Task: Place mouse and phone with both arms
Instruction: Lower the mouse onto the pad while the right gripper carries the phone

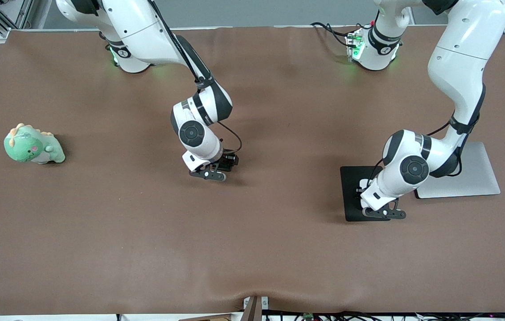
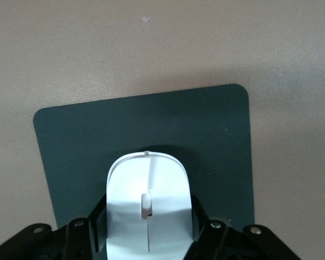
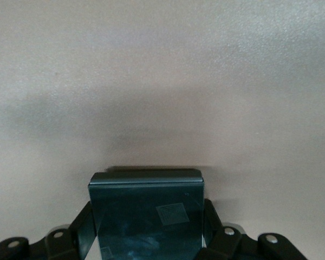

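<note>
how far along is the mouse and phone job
Done: both items are gripped. In hand: the left gripper is shut on the mouse, low over the black mouse pad; the right gripper is shut on the phone, low over bare table. Left: releasing both.

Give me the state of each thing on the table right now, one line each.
mouse: upright, gripped between the left gripper's fingers, over the mouse pad.
phone: gripped by the right gripper, low over bare tabletop.
left gripper: shut on the mouse.
right gripper: shut on the phone.
mouse pad: flat on the table.
laptop: lid closed.
dinosaur plush: untouched near the table's right end.
</note>
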Available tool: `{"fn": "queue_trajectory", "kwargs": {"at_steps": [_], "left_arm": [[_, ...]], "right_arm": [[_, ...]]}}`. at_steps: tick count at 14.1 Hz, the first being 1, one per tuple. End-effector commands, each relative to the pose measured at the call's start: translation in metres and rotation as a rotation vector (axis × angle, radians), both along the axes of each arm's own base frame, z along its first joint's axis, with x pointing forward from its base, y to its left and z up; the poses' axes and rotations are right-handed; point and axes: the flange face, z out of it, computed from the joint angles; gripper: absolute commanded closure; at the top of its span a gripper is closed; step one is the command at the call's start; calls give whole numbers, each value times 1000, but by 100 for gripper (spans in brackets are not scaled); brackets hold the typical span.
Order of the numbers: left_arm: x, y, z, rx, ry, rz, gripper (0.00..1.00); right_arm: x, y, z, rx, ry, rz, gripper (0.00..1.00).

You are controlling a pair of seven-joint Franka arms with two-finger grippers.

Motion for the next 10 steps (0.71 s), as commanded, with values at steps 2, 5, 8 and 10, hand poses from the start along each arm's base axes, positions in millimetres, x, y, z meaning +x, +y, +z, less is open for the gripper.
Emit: {"fn": "queue_trajectory", "kwargs": {"at_steps": [2,5,8,10], "left_arm": [[2,-1,-5,8,-12,4,0],[1,0,-7,7,-11,4,0],[3,1,1,12,-16,3,0],[4,1,19,18,-33,1,0]], "right_arm": [[21,-16,16,1,60,-24,100],[42,-53,40,8,102,3,100],[55,-90,47,-59,103,17,100],[68,-132,54,-85,135,57,100]]}}
